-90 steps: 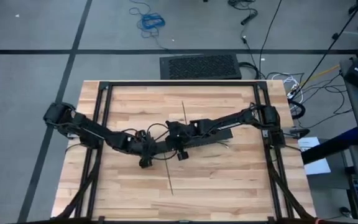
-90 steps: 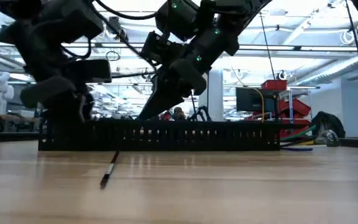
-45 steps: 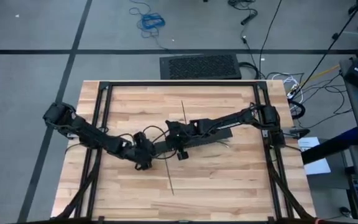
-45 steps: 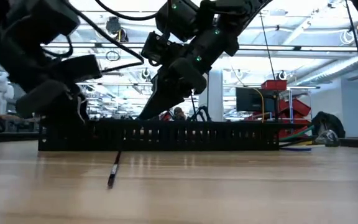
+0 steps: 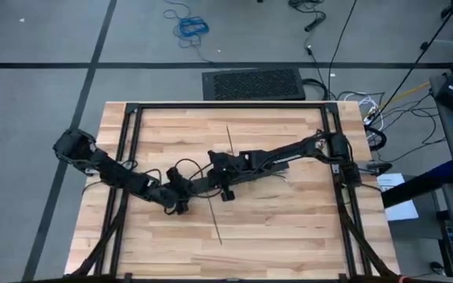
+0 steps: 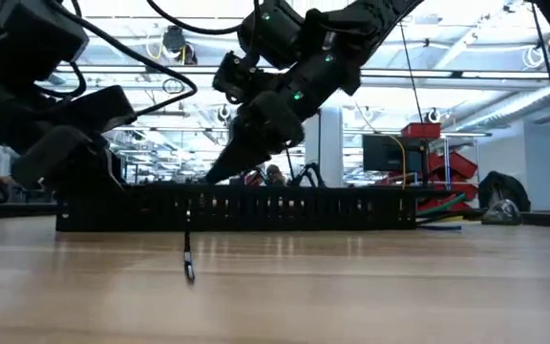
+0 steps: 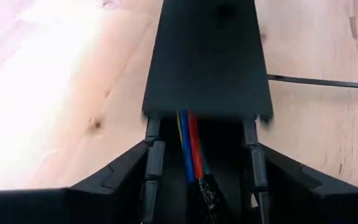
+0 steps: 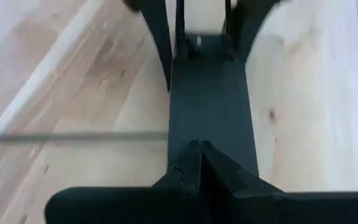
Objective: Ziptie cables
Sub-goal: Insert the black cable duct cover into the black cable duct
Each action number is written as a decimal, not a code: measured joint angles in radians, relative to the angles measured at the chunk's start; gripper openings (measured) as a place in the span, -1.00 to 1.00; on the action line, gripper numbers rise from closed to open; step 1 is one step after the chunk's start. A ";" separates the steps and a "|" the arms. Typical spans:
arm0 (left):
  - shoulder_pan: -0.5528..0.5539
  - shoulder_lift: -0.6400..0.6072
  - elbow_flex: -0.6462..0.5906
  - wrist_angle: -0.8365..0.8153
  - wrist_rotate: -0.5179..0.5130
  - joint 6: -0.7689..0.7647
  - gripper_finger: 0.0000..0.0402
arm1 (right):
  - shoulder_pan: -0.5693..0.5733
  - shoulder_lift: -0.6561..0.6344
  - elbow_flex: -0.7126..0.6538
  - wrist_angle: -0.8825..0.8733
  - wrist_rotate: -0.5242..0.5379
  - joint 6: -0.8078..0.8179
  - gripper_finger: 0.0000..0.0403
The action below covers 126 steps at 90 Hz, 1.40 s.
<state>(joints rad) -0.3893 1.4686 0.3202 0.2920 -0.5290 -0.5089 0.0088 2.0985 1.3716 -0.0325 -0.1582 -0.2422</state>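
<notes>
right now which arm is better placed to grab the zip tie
Probably right: the right gripper sits on the bar just by where the zip tie crosses; the left gripper straddles the bar's end.

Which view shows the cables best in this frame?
The left wrist view: the cables show red, blue and yellow strands between the left end effector's fingers. The low view shows only coloured tips past the bar's end. High and right wrist views barely show them.

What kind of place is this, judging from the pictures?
Probably a robotics lab or workshop: a wooden worktable stands on grey floor, loose cords lie nearby, and monitors show under bright ceiling lights in the low view.
</notes>
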 joint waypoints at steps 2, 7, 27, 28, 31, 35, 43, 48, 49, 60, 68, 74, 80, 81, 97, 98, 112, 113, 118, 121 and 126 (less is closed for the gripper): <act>0.000 0.000 0.000 0.000 0.000 0.001 0.16 | 0.001 0.014 0.000 0.024 -0.007 0.003 -1.00; 0.000 0.000 -0.001 -0.002 -0.001 0.002 0.16 | 0.001 0.039 0.006 0.072 -0.023 0.008 -1.00; 0.002 0.000 -0.001 -0.002 0.000 0.026 0.16 | 0.009 0.034 0.026 0.108 -0.021 -0.004 -1.00; 0.003 0.001 -0.001 -0.002 0.000 0.030 0.16 | 0.010 0.029 0.026 0.101 -0.021 -0.005 -1.00; 0.004 0.001 0.000 -0.002 -0.002 0.042 0.17 | 0.013 0.008 0.024 0.075 -0.024 -0.010 -1.00; 0.005 0.001 -0.001 -0.005 -0.007 0.043 0.18 | 0.018 -0.022 0.023 0.044 -0.027 -0.025 -1.00; 0.005 -0.004 -0.001 -0.010 -0.011 0.067 0.23 | 0.025 -0.086 0.028 0.015 -0.005 -0.051 -1.00; 0.005 -0.010 -0.001 -0.014 -0.010 0.090 0.27 | 0.017 -0.100 0.030 0.000 0.020 -0.069 -1.00; 0.005 -0.011 -0.001 -0.016 -0.009 0.092 0.28 | 0.015 -0.100 0.030 -0.003 0.022 -0.070 -1.00; 0.005 -0.013 0.015 -0.066 0.001 0.099 0.36 | -0.020 -0.078 0.025 -0.042 0.027 -0.067 -1.00; 0.003 -0.021 0.033 -0.117 0.004 0.087 0.39 | -0.037 -0.056 0.026 -0.030 0.027 -0.059 -1.00; 0.003 -0.031 0.041 -0.137 0.008 0.081 0.40 | -0.046 -0.030 0.026 -0.024 0.025 -0.057 -1.00; 0.003 -0.043 0.044 -0.146 0.012 0.086 0.41 | -0.049 -0.008 0.026 -0.018 0.018 -0.054 -1.00; 0.003 -0.045 0.044 -0.147 0.012 0.086 0.41 | -0.050 -0.007 0.027 -0.016 0.018 -0.054 -1.00; 0.002 -0.107 0.045 -0.263 0.047 0.012 0.41 | -0.054 0.008 0.031 -0.013 0.017 -0.043 -1.00; 0.002 -0.112 0.045 -0.275 0.054 0.002 0.41 | -0.054 0.008 0.031 -0.013 0.017 -0.041 -1.00; -0.017 -0.148 0.048 -0.402 0.099 -0.120 0.41 | -0.055 0.009 0.031 -0.016 0.017 -0.039 -1.00; -0.021 -0.148 0.048 -0.406 0.098 -0.124 0.41 | -0.055 0.009 0.031 -0.016 0.017 -0.039 -1.00; -0.044 -0.148 0.040 -0.399 0.068 -0.140 0.41 | -0.055 0.009 0.031 -0.019 0.016 -0.039 -1.00; -0.058 -0.148 0.033 -0.390 0.046 -0.141 0.41 | -0.055 0.009 0.031 -0.021 0.013 -0.038 -1.00; -0.080 -0.147 0.019 -0.372 0.007 -0.161 0.41 | -0.055 0.009 0.031 -0.023 0.004 -0.033 -1.00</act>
<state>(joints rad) -0.4696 1.3216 0.3396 -0.0801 -0.5223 -0.6701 -0.0463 2.1075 1.4021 -0.0552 -0.1538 -0.2755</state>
